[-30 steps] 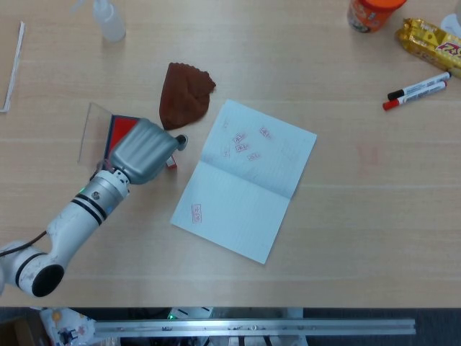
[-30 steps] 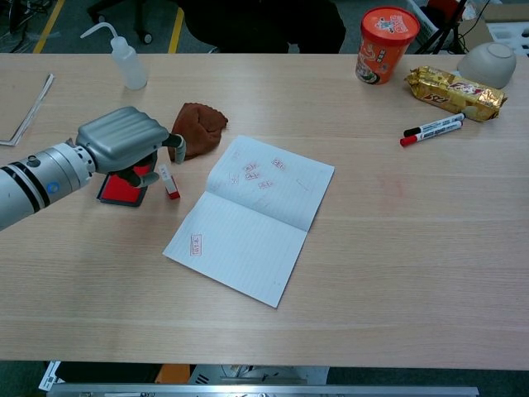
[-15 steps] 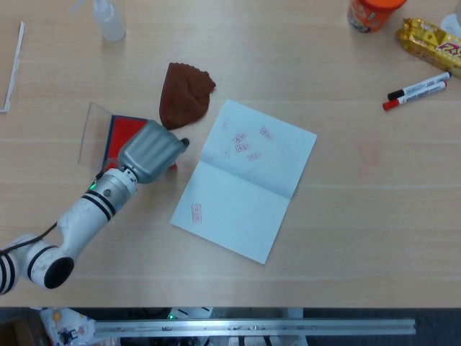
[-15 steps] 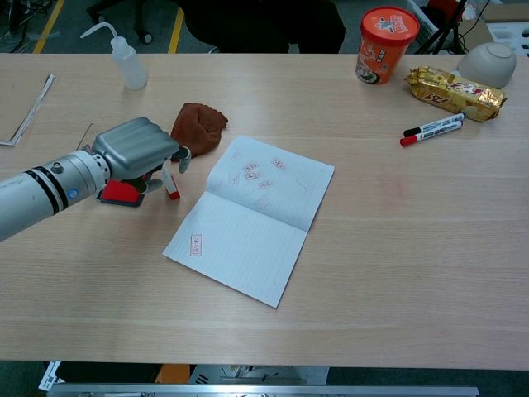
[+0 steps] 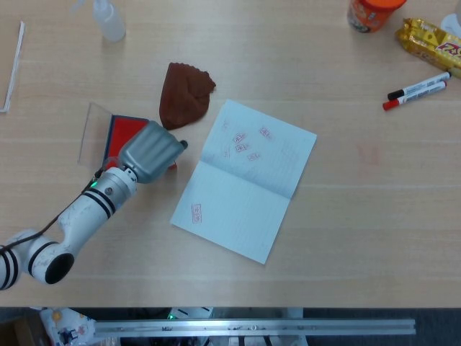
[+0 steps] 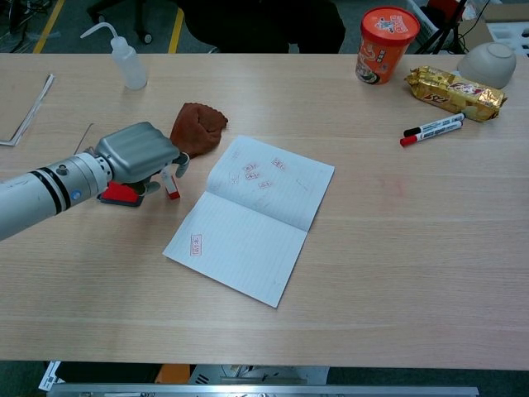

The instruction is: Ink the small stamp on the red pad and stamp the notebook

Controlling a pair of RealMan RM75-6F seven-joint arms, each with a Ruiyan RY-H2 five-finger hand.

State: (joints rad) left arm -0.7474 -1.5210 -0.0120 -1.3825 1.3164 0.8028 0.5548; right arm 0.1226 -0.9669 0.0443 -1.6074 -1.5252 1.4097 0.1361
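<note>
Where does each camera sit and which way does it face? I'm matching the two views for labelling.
Head view: high above, looking almost straight down on the table; shows the left hand and forearm.
Chest view: lower, at the near edge, looking obliquely across; shows the same left hand.
Shared: notebook, red pad, brown cloth, markers.

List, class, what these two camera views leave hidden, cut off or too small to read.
- Left hand: whether its fingers touch the small stamp; its own back hides them in the head view, and the chest view's angle leaves it unclear.
- Red pad: mostly covered by the hand.
- Stamp marks on the notebook: too small to read.
- Orange cup: cut by the head view's top edge.
- Right hand: in neither view.
</note>
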